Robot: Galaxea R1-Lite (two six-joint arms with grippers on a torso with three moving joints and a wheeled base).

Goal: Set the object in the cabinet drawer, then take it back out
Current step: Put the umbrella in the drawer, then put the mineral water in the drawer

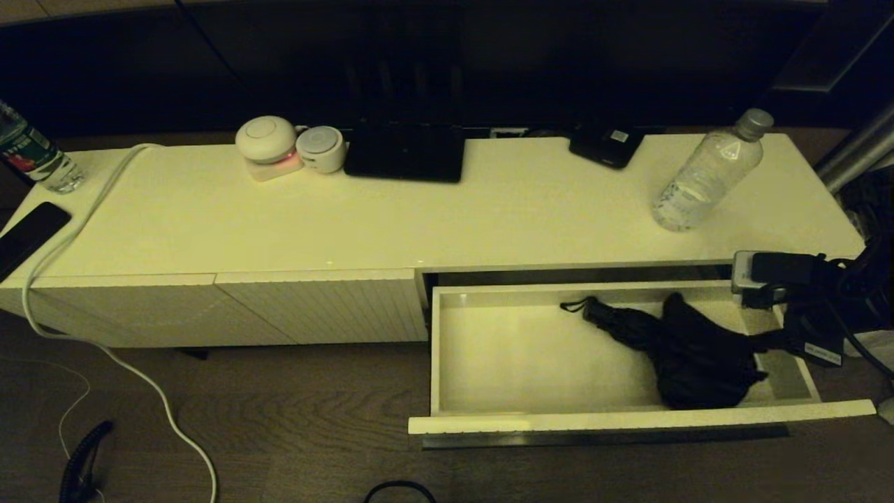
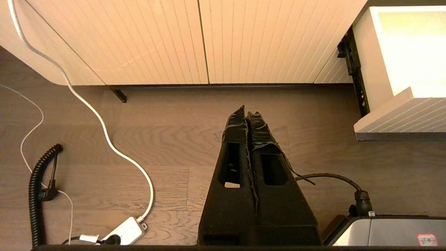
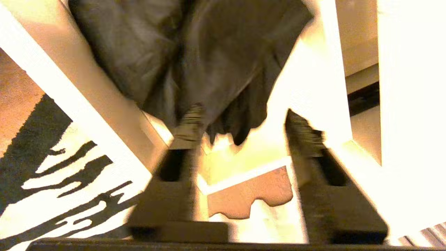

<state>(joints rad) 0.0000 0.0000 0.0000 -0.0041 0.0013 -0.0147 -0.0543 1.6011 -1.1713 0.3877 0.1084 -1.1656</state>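
The cabinet drawer (image 1: 559, 349) stands pulled out over the wood floor (image 1: 279, 419), a folded black umbrella (image 1: 684, 349) lying inside. The right gripper (image 3: 240, 134) hangs over the umbrella, fingers spread, gripping nothing. The left gripper (image 2: 248, 115) hangs above the floor, fingers pressed together.

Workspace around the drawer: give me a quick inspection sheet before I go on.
Surface: cream cabinet top, lit, mostly bare in the middle.
Job's things: drawer pulled open; black umbrella lies inside, toward its right end.
Clutter: bottle standing at right, second bottle at far left, phone, two round white devices, black box, small black device.
Grippers: right gripper open, at the umbrella's edge inside the drawer; left gripper shut, over the floor by the closed ribbed panels.
Cables: white cable runs off the top to the floor; coiled black cord on the floor.
Surroundings: wood floor, dark wall behind.
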